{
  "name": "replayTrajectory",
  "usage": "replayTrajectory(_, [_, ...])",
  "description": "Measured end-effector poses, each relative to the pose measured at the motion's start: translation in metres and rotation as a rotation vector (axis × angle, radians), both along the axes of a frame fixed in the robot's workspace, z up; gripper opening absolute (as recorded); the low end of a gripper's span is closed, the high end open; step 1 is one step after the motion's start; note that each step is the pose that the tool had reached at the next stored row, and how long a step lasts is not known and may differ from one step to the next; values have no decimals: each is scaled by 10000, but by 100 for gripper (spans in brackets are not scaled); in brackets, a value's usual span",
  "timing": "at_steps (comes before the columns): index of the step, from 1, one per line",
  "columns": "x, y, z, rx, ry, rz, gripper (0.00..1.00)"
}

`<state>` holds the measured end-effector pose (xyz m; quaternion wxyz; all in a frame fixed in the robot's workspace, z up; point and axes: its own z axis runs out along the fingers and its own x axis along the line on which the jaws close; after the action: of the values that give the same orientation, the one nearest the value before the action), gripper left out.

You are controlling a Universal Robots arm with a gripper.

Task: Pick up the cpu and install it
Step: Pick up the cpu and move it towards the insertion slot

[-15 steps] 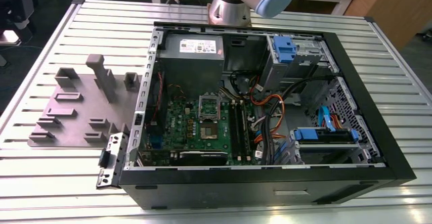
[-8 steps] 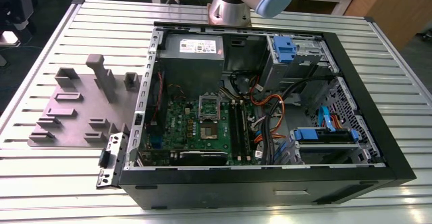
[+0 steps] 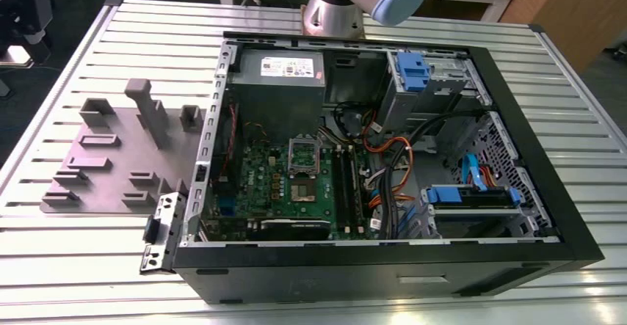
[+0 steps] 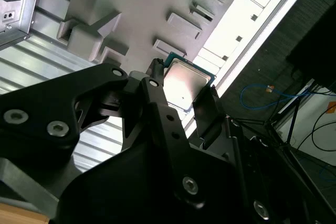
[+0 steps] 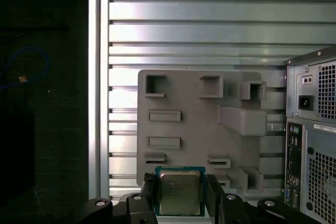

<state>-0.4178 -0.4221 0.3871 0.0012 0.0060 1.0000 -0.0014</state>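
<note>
The cpu [image 5: 179, 192] [image 4: 187, 83], a small square chip with a silvery-grey top and a green rim, sits clamped between my two black fingers [image 5: 148, 192] [image 4: 156, 80]. My gripper [image 5: 180, 196] [image 4: 182, 92] is shut on it and hangs well above the grey fixture plate [image 5: 189, 129] [image 4: 131, 9]. In the exterior view the open computer case [image 3: 548, 215] lies on the slatted table, with the green motherboard [image 3: 269, 182] and its silver socket frame [image 3: 304, 156] facing up. The arm's base [image 3: 343, 6] stands behind the case.
The grey fixture plate [image 3: 108, 163] with raised blocks lies at the exterior view's left of the case. Inside the case are a grey power supply [image 3: 279, 68], blue drive bays [image 3: 470, 196] and bundled cables [image 3: 392, 171]. The case's rear panel [image 5: 315, 145] shows beside the plate.
</note>
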Motion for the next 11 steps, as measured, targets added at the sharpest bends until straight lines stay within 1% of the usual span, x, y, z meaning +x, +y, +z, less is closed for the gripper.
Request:
replayTrajectory(8, [1, -3, 8, -1, 1, 1, 47])
replayTrajectory(11, [20, -4, 10, 0, -1, 3, 47])
